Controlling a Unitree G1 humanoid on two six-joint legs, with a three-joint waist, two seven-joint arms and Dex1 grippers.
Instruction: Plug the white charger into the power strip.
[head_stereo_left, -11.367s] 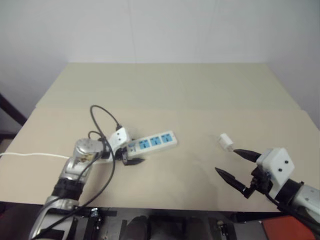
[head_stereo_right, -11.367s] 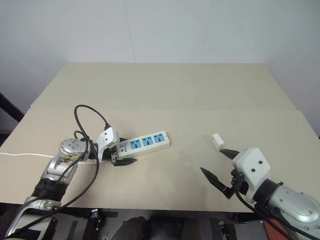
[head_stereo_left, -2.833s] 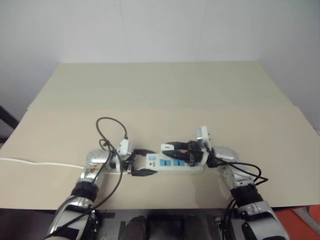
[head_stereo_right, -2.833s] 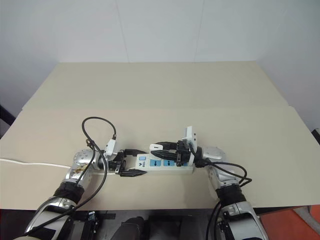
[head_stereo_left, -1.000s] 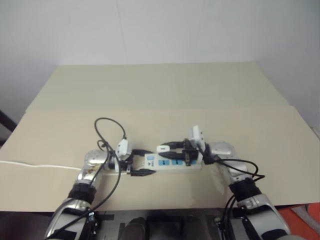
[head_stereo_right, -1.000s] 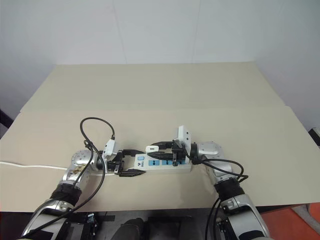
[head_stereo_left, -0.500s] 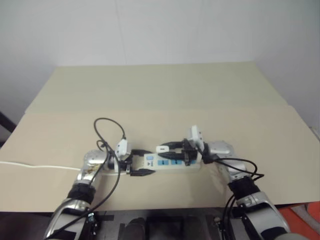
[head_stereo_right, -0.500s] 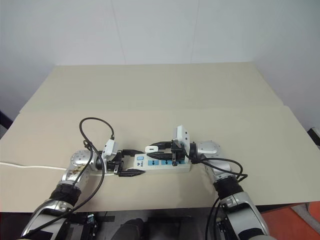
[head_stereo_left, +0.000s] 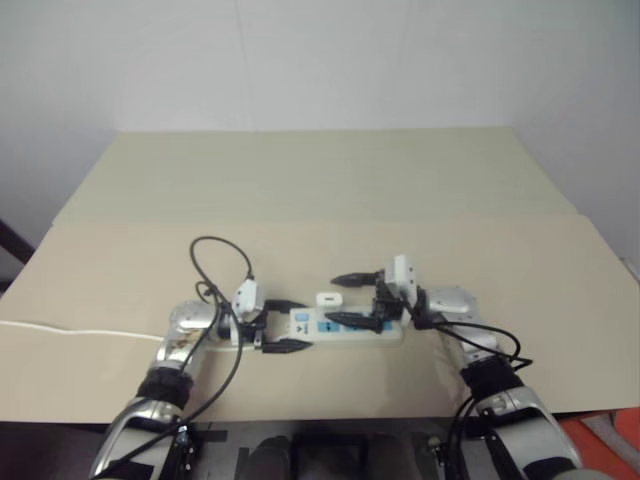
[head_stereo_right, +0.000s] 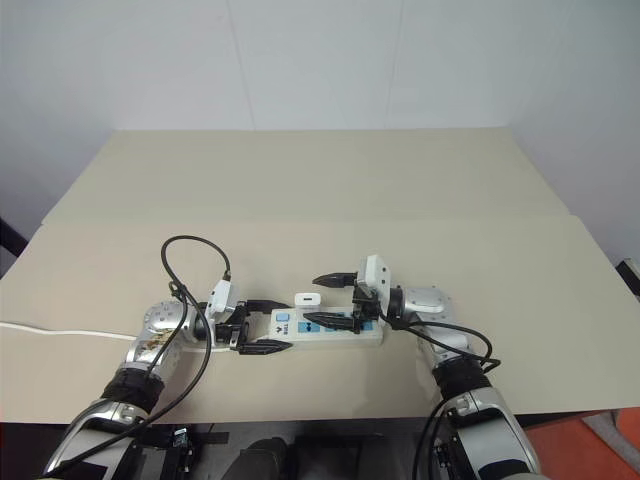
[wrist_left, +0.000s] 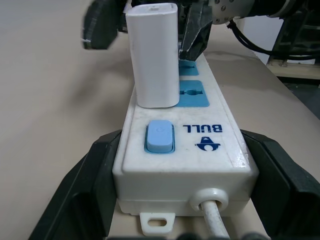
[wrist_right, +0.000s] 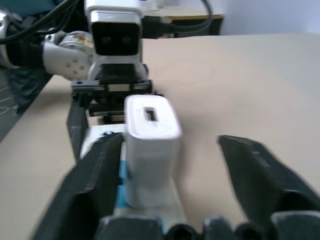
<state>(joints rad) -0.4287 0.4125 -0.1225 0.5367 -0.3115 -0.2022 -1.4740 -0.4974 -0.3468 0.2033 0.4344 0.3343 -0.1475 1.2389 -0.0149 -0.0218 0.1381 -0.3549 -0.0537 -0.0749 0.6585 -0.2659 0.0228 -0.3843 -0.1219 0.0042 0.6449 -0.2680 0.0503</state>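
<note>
While the small white rounded plastic charger (wrist_left: 152, 55) stands upright in the long white power strip (head_stereo_left: 345, 326) socket beside the switch, left jaws clamp the strip's cord end; right jaws gape wide, empty, at three o'clock. Light, rigid, slick: pinch flat sides.

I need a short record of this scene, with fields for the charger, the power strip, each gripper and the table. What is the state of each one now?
charger: white charger stands upright in the socket next to the blue switch
power strip: power strip lies flat on the table, white cord running off to the left
left gripper: left gripper shut on the switch end of the strip
right gripper: right gripper open, fingers on either side of the charger, not touching it
table: beige table
</note>
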